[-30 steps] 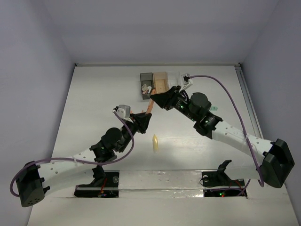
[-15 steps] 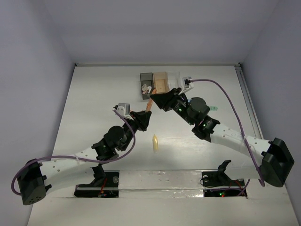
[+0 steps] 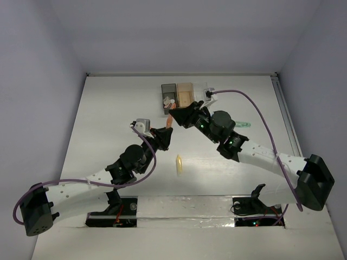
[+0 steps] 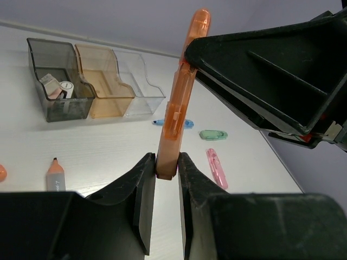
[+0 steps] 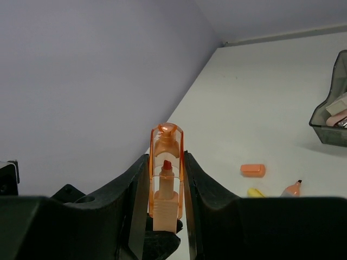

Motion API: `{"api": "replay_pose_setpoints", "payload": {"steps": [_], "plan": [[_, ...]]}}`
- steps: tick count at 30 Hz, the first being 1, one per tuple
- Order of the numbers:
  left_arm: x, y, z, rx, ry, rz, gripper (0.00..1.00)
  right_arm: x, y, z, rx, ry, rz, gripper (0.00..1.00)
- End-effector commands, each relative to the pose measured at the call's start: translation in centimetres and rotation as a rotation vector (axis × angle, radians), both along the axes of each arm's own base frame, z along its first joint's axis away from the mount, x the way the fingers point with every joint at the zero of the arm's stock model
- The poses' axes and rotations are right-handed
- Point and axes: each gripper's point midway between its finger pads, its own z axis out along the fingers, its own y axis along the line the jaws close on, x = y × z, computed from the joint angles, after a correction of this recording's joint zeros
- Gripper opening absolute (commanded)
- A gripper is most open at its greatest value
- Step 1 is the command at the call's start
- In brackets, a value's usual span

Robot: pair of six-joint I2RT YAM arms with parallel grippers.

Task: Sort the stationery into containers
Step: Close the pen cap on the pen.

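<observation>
1. My left gripper (image 4: 166,172) is pressed onto the butt end of the orange marker (image 4: 178,108), jaws nearly together with only the barrel between them.
2. My right gripper (image 5: 166,187) pinches the other end, around the translucent cap (image 5: 166,142) (the red nib shows through it).
3. So the orange marker hangs in the air between both hands, tilted up and away from me, above the table (image 3: 108,108) and just short of the grey bin (image 4: 54,81).
4. Beside the grey bin sit the orange bin (image 4: 103,81) and the clear bin (image 4: 138,81). The grey bin holds a few small items; the other two look bare.
5. A blue marker (image 4: 173,123), a mint marker (image 4: 213,134), a pink marker (image 4: 216,165) and a yellow marker (image 3: 178,164) lie loose on the table.
6. Risk, as I judge it: two grips on one short barrel fight each other. If either hand moves off the marker's axis, it could twist out, or the cap could pop off.
7. If both hands let go together, it would drop outside the bins.
</observation>
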Motion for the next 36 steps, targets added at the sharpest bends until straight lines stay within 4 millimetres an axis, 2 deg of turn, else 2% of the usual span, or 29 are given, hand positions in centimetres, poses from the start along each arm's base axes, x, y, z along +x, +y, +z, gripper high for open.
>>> {"api": "replay_pose_setpoints", "payload": {"steps": [1, 8, 10, 11, 12, 18, 21, 28, 34, 36], "plan": [[0.1, 1.2, 6.8, -0.182, -0.118, 0.036, 0.0, -1.7, 1.4, -2.2, -0.103, 0.028, 0.07, 0.09], [0.0, 1.2, 6.5, -0.164, -0.113, 0.028, 0.0, -1.8, 0.6, -1.6, -0.196, 0.014, 0.059, 0.1], [-0.1, 1.1, 6.3, -0.161, -0.111, 0.021, 0.0, -1.8, 0.5, -0.6, -0.209, -0.007, 0.061, 0.1], [-0.1, 1.0, 6.3, -0.162, -0.11, 0.016, 0.0, -1.7, 0.3, -1.0, -0.242, -0.002, 0.055, 0.1], [-0.1, 0.9, 6.3, -0.162, -0.109, 0.013, 0.0, -1.6, 0.3, -0.3, -0.241, -0.011, 0.054, 0.09], [-0.2, 1.0, 6.4, -0.167, -0.11, 0.011, 0.0, -2.1, 0.5, 0.3, -0.246, -0.013, 0.08, 0.09], [-0.3, 1.5, 6.9, -0.18, -0.12, 0.026, 0.0, -2.5, 0.8, -0.4, -0.242, 0.005, 0.106, 0.08], [-0.2, 2.3, 8.8, -0.191, -0.154, 0.058, 0.0, -4.1, 1.8, -4.5, -0.256, 0.088, 0.197, 0.03], [-0.1, 3.4, 11.1, -0.206, -0.187, 0.098, 0.0, -5.1, 1.3, -7.8, -0.319, 0.145, 0.199, 0.0], [-0.1, 3.7, 11.7, -0.21, -0.198, 0.112, 0.0, -5.5, 1.2, -8.3, -0.328, 0.151, 0.201, 0.0]]}}
